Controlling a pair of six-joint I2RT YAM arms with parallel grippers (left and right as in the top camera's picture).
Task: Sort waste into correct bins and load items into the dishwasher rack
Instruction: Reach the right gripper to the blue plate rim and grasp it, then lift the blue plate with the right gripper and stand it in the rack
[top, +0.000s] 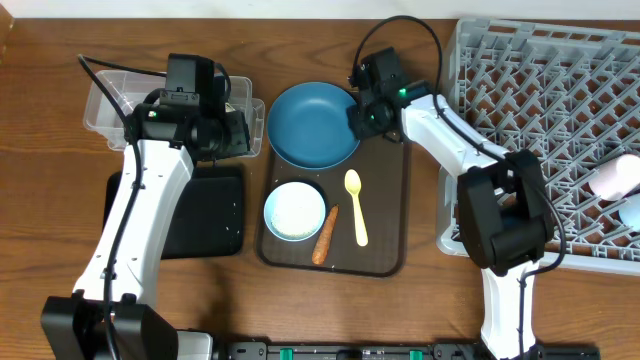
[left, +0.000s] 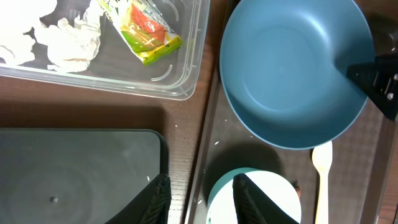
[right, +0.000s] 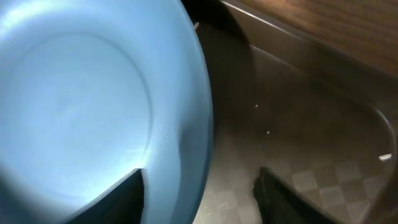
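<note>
Blue round plate (top: 313, 125) lies at the back of the dark brown rectangular serving tray (top: 385, 215), overhanging its rear edge. The right gripper (right: 202, 196) stands at the plate's right rim with its jaws apart. One finger is over the plate and the other outside it, with the rim between them and a gap showing beside the outer finger.

In front of the plate on the same tray sit a white bowl (top: 295, 211), a pale yellow plastic spoon (top: 355, 205) and a small orange carrot (top: 325, 235), the carrot just beside the bowl. The left gripper (left: 202, 199) hovers over the serving tray's left edge, jaws spread and holding nothing.

Left of the plate, a clear plastic rectangular tub (left: 180, 81) holds crumpled white tissue (left: 68, 40) and a yellow-green snack wrapper (left: 146, 31). A shallow black rectangular tray (top: 200, 215) lies in front of the tub. To the right, the large grey plastic lattice rack (top: 540, 90) has a pink cup (top: 612, 178) lying in it
</note>
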